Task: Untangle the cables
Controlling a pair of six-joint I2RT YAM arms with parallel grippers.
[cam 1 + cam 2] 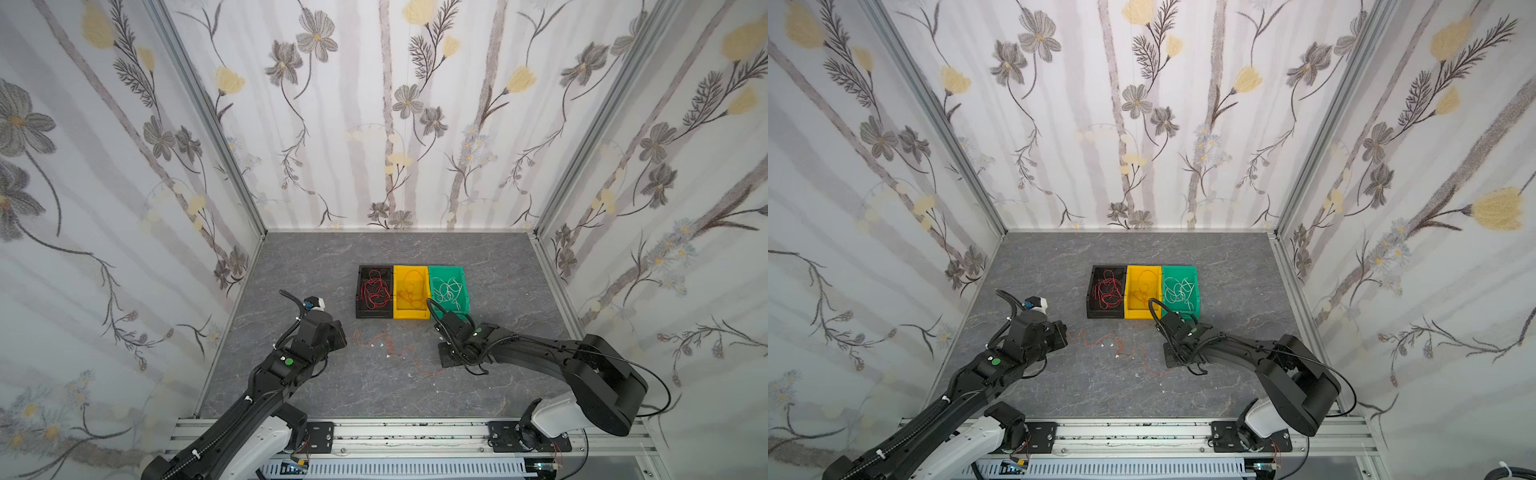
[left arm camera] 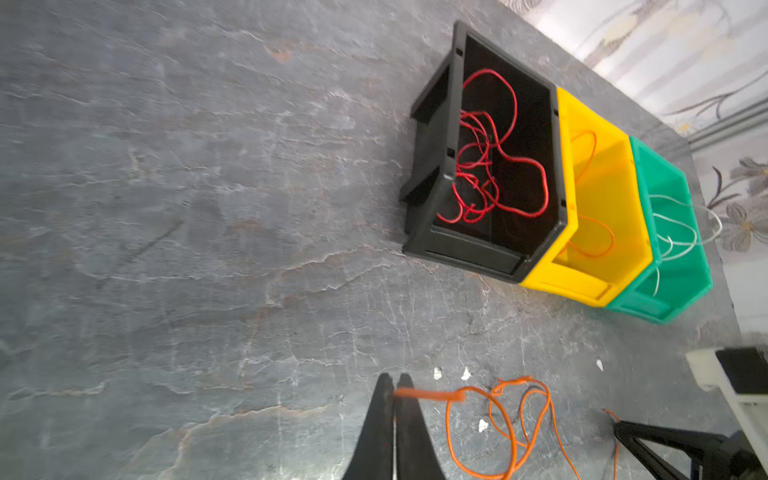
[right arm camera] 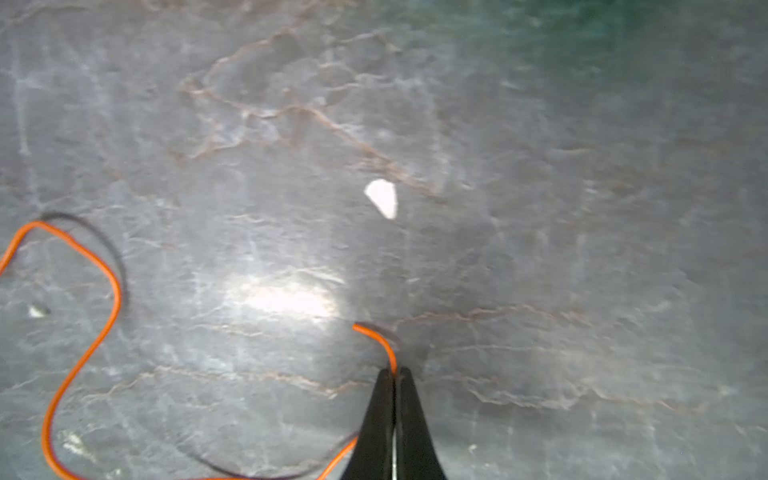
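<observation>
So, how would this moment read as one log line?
left pincer: shut on orange cable | right pincer: shut on orange cable | cable: looped on table

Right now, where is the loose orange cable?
In both top views, the orange cable lies on the table near the yellow bin, its ends pinched by left gripper and right gripper.

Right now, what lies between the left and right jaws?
A thin orange cable, loosely looped, spans that stretch, with small white scraps beside it; both top views show it.
</observation>
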